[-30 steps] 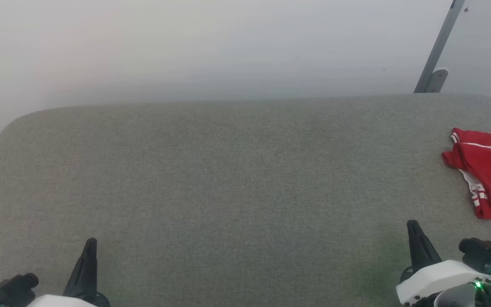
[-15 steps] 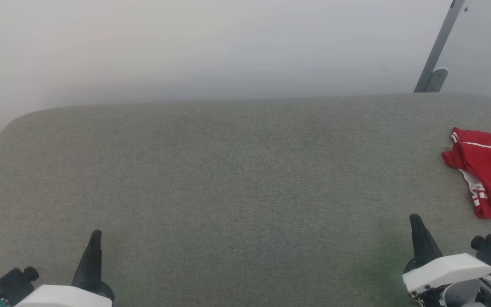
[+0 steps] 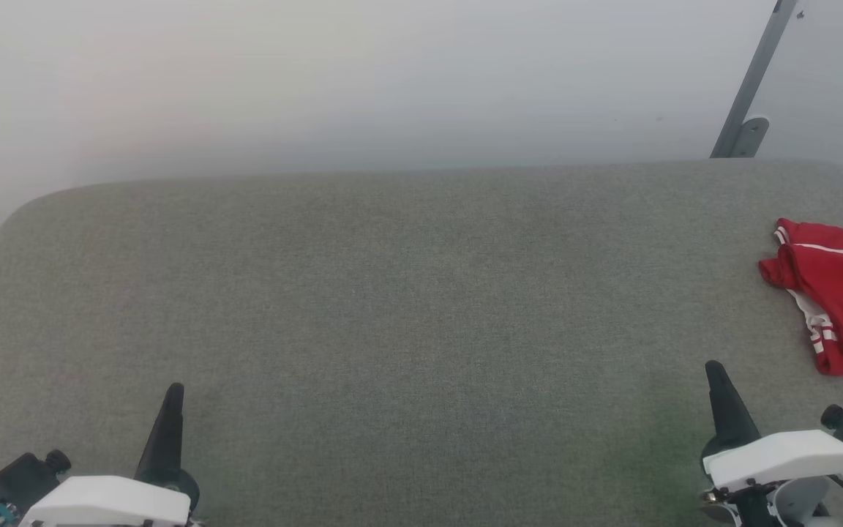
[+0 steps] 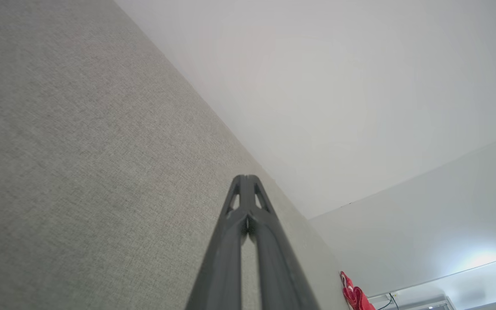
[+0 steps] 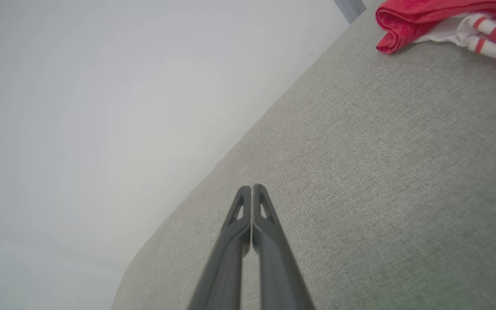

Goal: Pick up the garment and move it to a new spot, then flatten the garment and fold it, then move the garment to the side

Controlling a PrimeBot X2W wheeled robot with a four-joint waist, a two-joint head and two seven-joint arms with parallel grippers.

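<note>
The folded red jersey garment [image 3: 842, 293] with white-and-red striped trim lies at the right edge of the grey fabric-covered table [image 3: 421, 293]. The right wrist view brings its rolled red fold and striped cuff close (the left wrist view has a small red scrap far off). The left gripper [image 3: 175, 389] and right gripper [image 3: 714, 366] are clenched and empty, apart from the garment.

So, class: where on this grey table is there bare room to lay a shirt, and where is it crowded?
The table is bare from the left gripper across the middle to the right gripper, and back to the far edge. The right edge is crowded: the red shirt lies folded there.
</note>
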